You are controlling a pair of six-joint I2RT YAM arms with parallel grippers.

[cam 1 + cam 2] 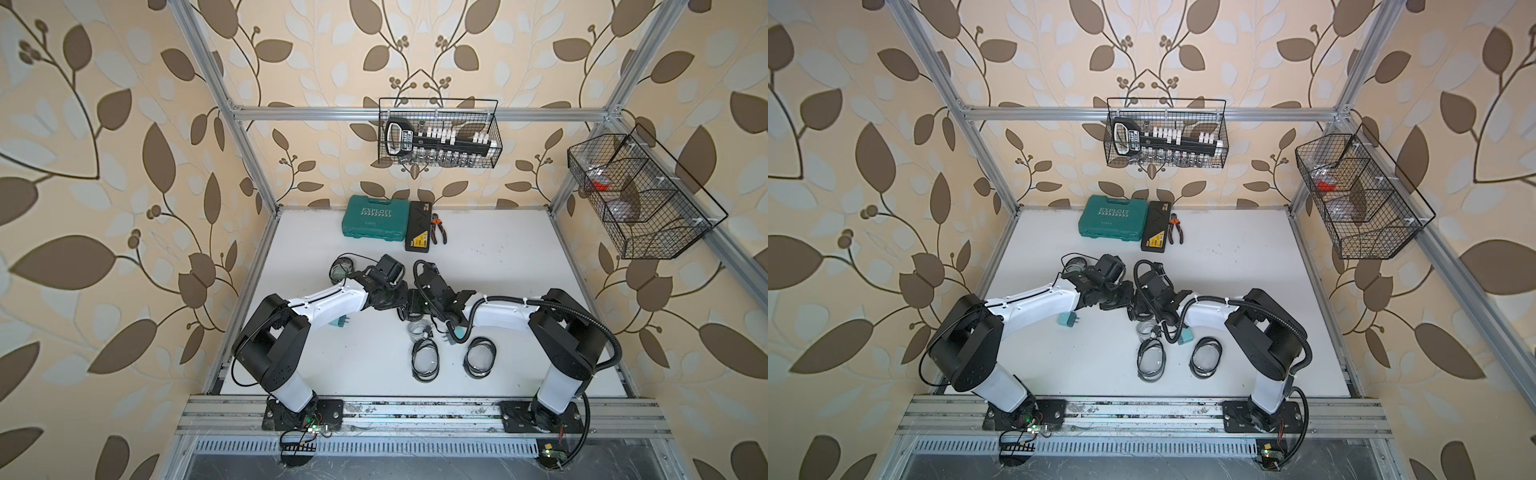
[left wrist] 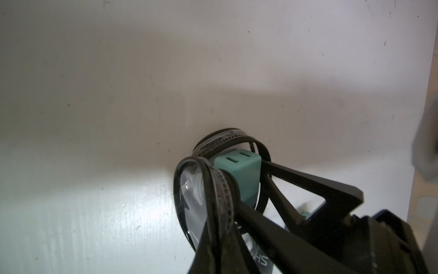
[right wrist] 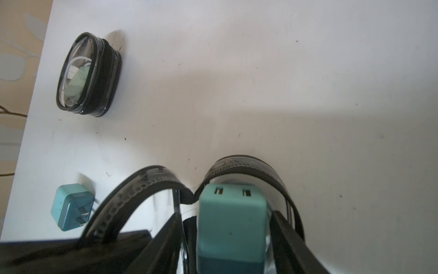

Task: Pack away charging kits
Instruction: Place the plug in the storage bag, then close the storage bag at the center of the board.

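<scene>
Within open zip pouch [image 3: 241, 166], teal cube [image 3: 232, 220].

Teal tool case [image 1: 376, 219] reads "EXPLOIT" w/ chevron row beneath, in both top views. Yellow label [image 1: 424, 240] on black case: illegible. Left wrist view: white "HS" on dark surface [image 2: 262, 259], item unclear.

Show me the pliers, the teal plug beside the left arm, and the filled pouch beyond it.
pliers [image 1: 439, 230]: a top view, handles.
teal plug [image 3: 71, 206]: right wrist view, body.
filled pouch [image 3: 83, 73]: right wrist view, clear window.

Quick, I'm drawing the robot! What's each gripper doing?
Left gripper: shut on the zip pouch's rim.
Right gripper: open, teal plug adapter between its jaws.
</scene>
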